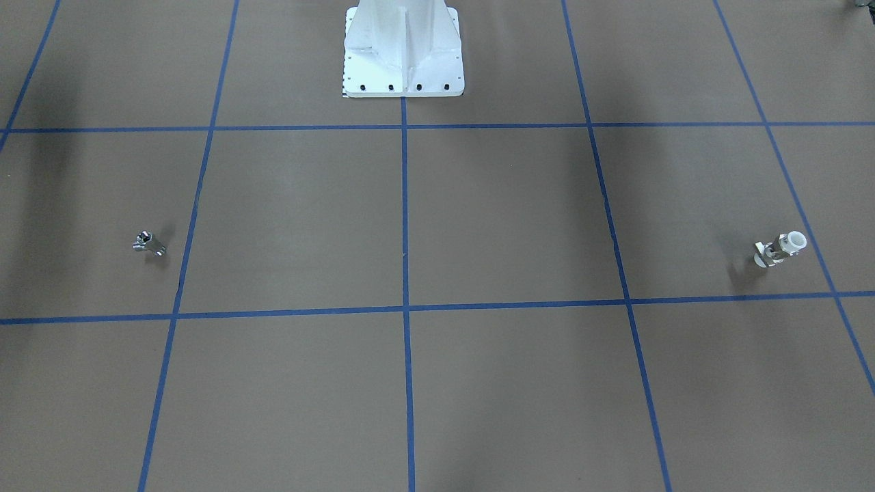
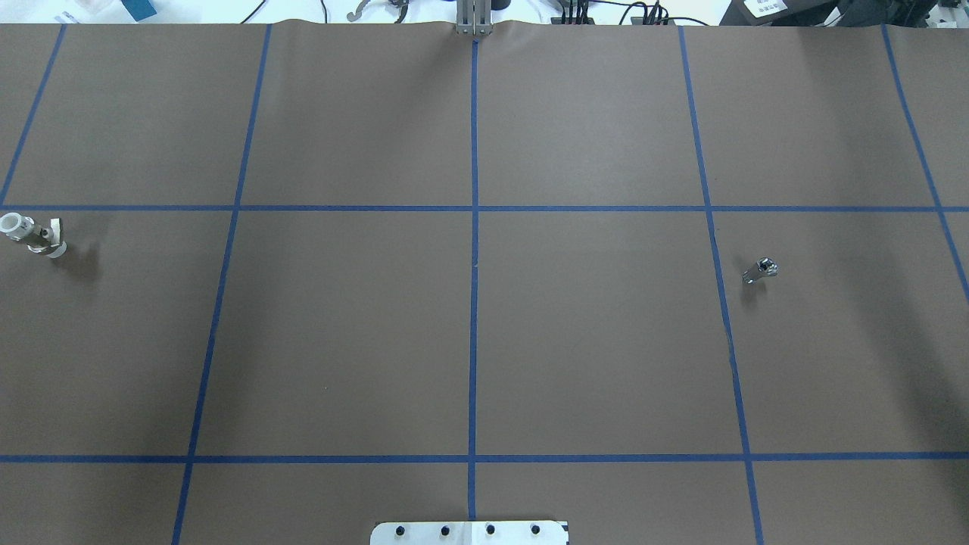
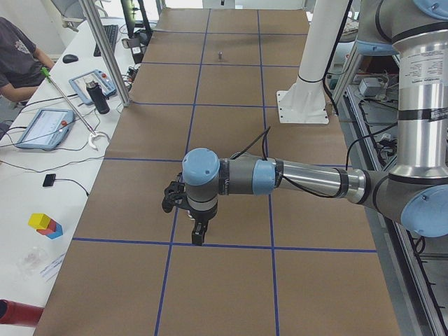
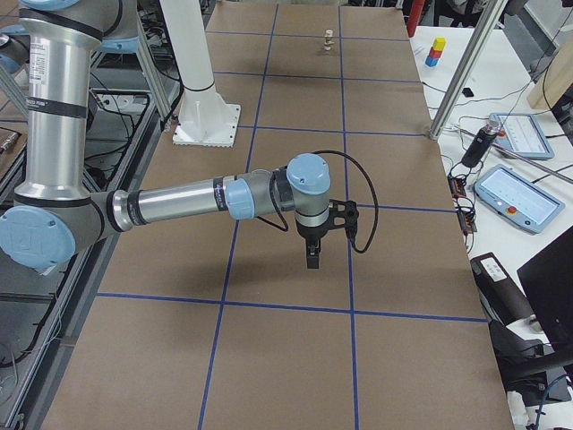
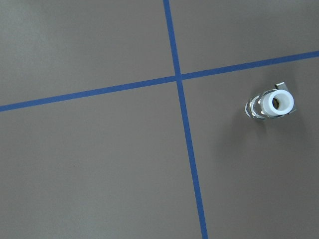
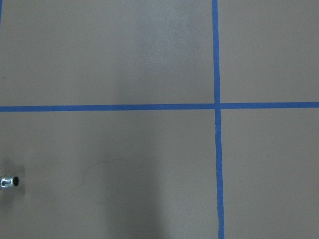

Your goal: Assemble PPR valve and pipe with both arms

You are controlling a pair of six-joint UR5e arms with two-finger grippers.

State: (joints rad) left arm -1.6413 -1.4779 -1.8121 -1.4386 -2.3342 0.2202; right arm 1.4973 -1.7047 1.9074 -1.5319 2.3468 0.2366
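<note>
The PPR valve [image 1: 781, 249], white-ended with a silvery middle, stands on the brown table on my left side. It also shows in the overhead view [image 2: 32, 235], the left wrist view [image 5: 271, 104] and far off in the exterior right view [image 4: 328, 39]. The all-silver pipe [image 1: 149, 242] lies on my right side, also seen in the overhead view [image 2: 760, 270], the right wrist view [image 6: 9, 181] and the exterior left view [image 3: 221, 55]. My left gripper [image 3: 198, 234] and right gripper [image 4: 312, 260] hang above the table, pointing down. Both are wide open.
The white bolted pedestal [image 1: 403, 55] stands at the table's robot side. Blue tape lines divide the brown surface into squares. A side bench holds tablets [image 3: 43, 128], a dark bottle [image 3: 99, 96] and coloured blocks [image 3: 45, 225]. A person [image 3: 17, 56] sits at the bench.
</note>
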